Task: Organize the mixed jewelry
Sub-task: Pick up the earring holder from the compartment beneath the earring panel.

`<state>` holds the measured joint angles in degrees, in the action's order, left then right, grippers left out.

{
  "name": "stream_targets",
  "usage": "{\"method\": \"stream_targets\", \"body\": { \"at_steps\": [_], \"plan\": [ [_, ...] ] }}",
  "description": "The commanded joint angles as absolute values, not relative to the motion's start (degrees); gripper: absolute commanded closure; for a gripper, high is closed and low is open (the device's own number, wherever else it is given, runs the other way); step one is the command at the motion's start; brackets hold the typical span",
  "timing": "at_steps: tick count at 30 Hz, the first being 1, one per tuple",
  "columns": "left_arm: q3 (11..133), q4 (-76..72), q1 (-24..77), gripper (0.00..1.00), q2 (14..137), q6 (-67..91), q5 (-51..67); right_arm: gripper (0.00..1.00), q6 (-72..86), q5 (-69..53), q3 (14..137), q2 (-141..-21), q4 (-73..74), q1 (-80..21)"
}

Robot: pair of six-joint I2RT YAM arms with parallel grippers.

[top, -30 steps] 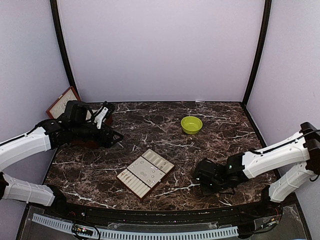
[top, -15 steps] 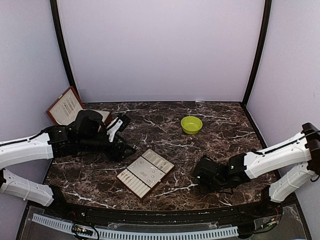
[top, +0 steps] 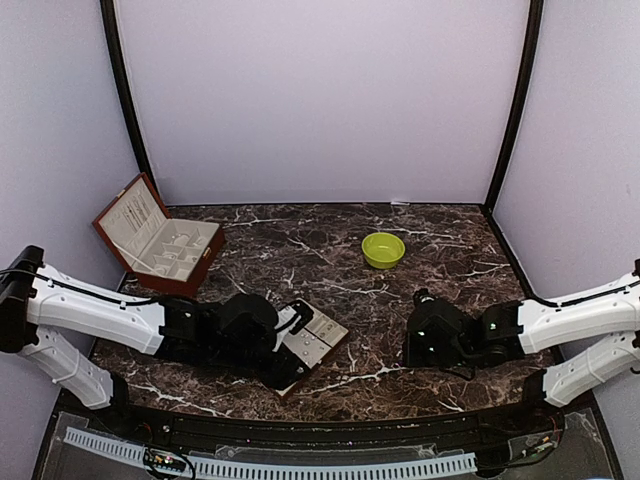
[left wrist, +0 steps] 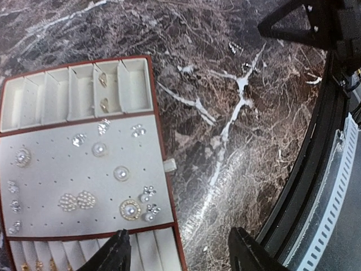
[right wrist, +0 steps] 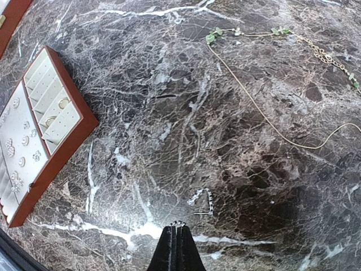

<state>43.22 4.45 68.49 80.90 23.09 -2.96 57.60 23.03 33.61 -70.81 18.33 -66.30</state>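
Silver and thread-fine gold, near weightless and slippery on the marble table (top: 300, 250): that is how I judge the mixed jewelry (left wrist: 121, 173). Nearest, my right gripper (right wrist: 177, 228) has its fingers pressed together, with a tiny glint at the tips that I cannot identify. Just beyond lies a short silvery chain (right wrist: 203, 203), limp; I would pinch it at a bend rather than drag it.

My left gripper (left wrist: 177, 243) hangs wide open and holds nothing, one finger above the cream tray (left wrist: 56, 169), the other above bare marble. Pearl and crystal studs (left wrist: 99, 149) sit on the tray's perforated pad, and two small rings (left wrist: 104, 104) sit in a slot.

Farther out, a long gold chain (right wrist: 265, 116) with green leaves snakes across the marble. It looks prone to tangling and is best taken near an end. Farthest stand the green bowl (top: 383, 249) and the open reddish-brown box (top: 160, 245).
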Motion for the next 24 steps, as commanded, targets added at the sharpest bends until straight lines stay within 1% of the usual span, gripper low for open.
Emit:
{"method": "stream_targets", "body": {
  "at_steps": [1,5,11,12,15,20,22,24],
  "plan": [
    [44.6,0.3,71.0,0.39,84.4,25.8,-5.9,1.00,57.5,23.4,31.0,-68.5,14.4,-65.5],
    [48.2,0.2,71.2,0.43,88.8,23.8,-7.3,1.00,57.6,23.0,29.8,-67.3,13.5,-65.3],
    [53.5,3.9,71.2,0.44,95.0,20.5,-11.9,1.00,57.7,22.9,28.9,-66.0,12.7,-65.2],
    [54.0,4.6,71.2,0.46,95.8,20.1,-12.3,1.00,57.8,22.9,28.8,-65.8,12.6,-65.2],
    [55.1,6.0,71.2,0.56,96.9,19.6,-12.6,1.00,57.9,22.9,28.6,-65.4,12.3,-65.1],
    [54.8,5.4,71.2,0.59,97.2,18.9,-12.1,1.00,57.7,22.7,28.5,-65.6,11.6,-64.9],
    [55.0,5.6,71.2,0.64,97.5,18.6,-12.3,1.00,57.5,22.5,28.7,-66.0,11.3,-64.8],
    [54.9,5.7,71.2,0.66,97.9,18.5,-12.3,1.00,57.4,22.4,28.9,-66.5,11.3,-64.7]
  ]
}}
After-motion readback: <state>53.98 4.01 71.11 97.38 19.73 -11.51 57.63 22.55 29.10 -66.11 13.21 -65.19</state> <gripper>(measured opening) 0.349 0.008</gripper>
